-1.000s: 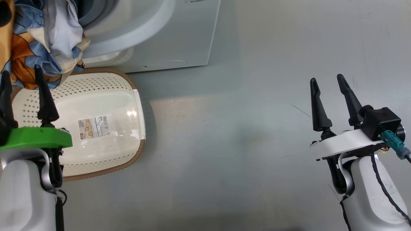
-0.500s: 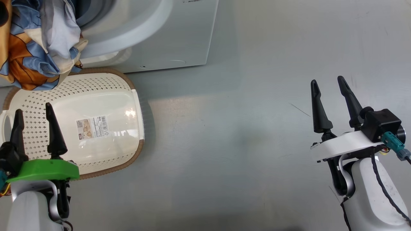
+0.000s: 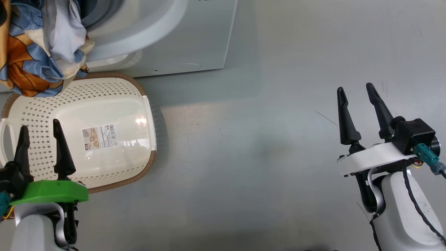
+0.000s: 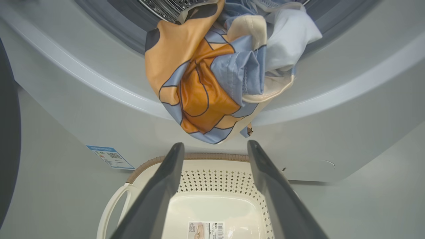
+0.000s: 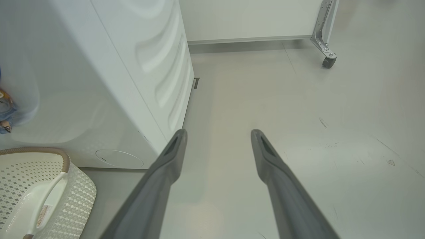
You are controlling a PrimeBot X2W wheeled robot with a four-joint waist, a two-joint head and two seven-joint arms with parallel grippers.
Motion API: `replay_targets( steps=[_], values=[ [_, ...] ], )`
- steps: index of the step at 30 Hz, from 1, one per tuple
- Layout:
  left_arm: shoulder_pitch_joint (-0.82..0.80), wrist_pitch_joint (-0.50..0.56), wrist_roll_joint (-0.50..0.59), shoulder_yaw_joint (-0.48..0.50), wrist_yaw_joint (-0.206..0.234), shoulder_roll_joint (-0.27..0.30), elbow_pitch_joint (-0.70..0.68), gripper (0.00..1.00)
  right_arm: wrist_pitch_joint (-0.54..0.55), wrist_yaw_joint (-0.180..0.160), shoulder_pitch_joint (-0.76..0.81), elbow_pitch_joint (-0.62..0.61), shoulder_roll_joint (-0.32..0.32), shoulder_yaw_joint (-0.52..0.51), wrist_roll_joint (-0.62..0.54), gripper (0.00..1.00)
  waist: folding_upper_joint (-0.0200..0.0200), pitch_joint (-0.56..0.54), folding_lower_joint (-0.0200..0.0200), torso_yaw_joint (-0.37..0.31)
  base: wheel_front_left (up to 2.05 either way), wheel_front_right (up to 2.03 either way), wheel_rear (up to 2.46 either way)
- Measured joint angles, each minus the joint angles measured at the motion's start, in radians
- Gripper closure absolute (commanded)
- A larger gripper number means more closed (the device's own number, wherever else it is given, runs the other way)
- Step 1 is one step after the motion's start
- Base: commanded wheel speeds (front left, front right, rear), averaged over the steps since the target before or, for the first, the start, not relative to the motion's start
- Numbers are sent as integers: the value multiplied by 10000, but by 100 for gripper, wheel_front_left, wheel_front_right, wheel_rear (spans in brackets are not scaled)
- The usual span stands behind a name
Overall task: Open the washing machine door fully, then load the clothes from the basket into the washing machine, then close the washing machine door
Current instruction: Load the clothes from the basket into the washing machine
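clothes (image 4: 206,86) overhang the washing machine (image 4: 332,132) rim (basket (image 4: 215,181) just beneath).

floor (image 3: 244,157): grey, scuffed | on it: basket (image 3: 115,90), washing machine (image 3: 195,38) just behind

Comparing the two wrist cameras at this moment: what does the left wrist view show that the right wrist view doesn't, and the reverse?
Left wrist view, not the right: the steel drum, the blue label on the washing machine's front, and most of the clothes, hanging out of the opening. Right wrist view, not the left: the ribbed side panel and a caster wheel. Both: the washing machine, the basket, a bit of the clothes.
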Motion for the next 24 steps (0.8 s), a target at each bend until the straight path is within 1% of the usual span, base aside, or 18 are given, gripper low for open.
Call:
replay_targets(
  steps=[12, 18, 24],
  values=[
    [0, 0, 2, -36, 0, -12, -182, 0, 0, 0, -1, 0, 2, 19, 25, 0, 0, 10, 0, -14, 0, 0, 0],
    [-43, 0, 6, -209, -13, -15, -171, 0, 0, 0, -2, 4, 2, 23, 27, 0, 0, -19, 0, -17, 0, 0, 0],
    [-335, 0, 92, -303, -15, -29, 198, 0, 0, 0, -3, 31, 2, 67, 27, 0, 0, -54, 0, -34, 0, 0, 0]
  ],
)
